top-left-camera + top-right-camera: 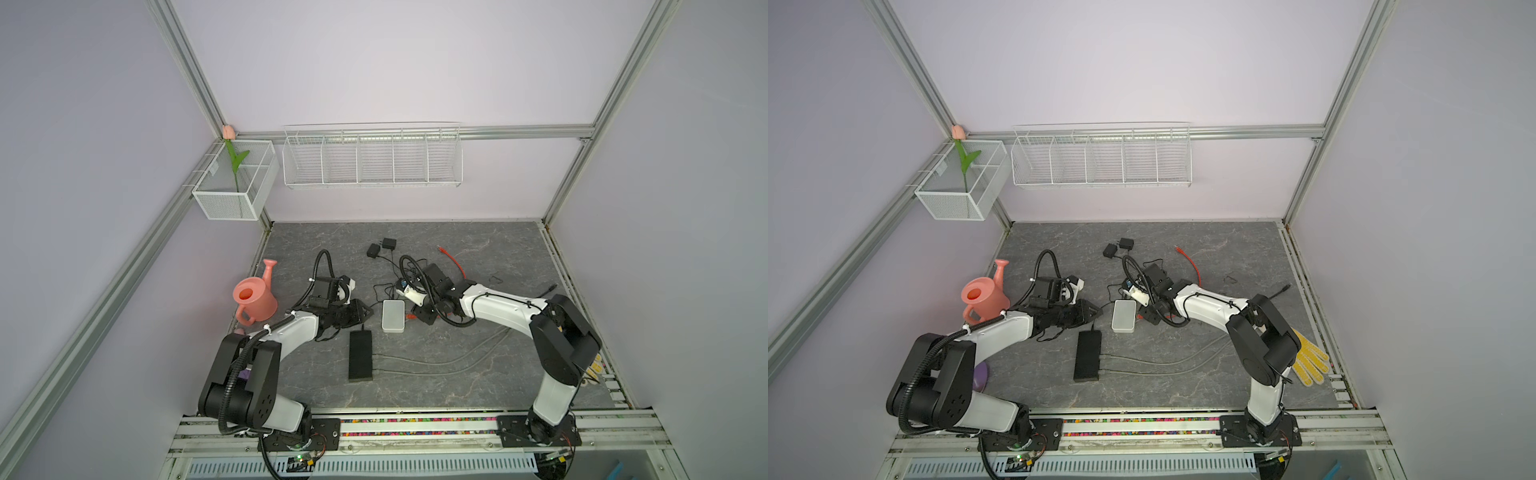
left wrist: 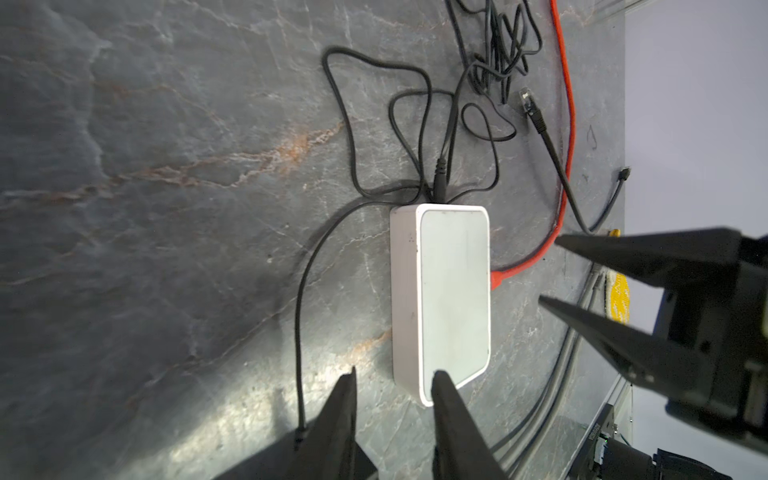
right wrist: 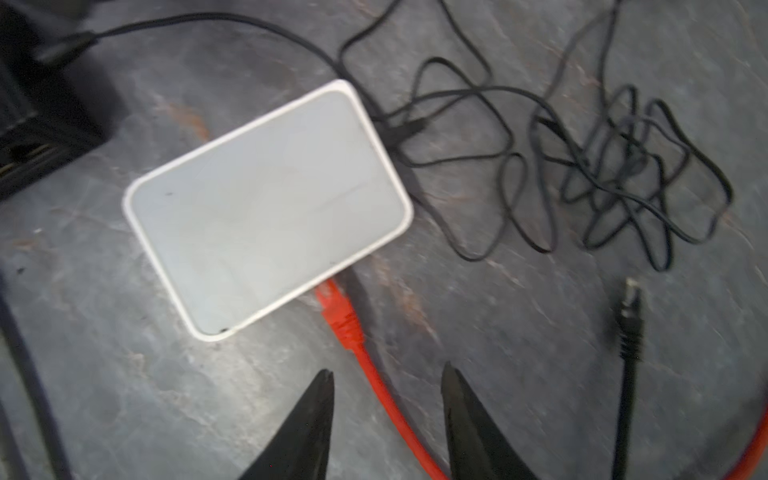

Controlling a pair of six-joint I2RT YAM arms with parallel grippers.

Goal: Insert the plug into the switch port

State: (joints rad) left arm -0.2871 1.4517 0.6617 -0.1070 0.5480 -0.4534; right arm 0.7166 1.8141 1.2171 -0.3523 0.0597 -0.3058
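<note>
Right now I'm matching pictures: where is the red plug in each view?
In a top view: red plug at the white switch's right edge.
In a top view: red plug again at that edge.
Left wrist: red plug against the switch's long side.
Right wrist: red plug against its long side.
Shared landmark: the white switch.
</note>
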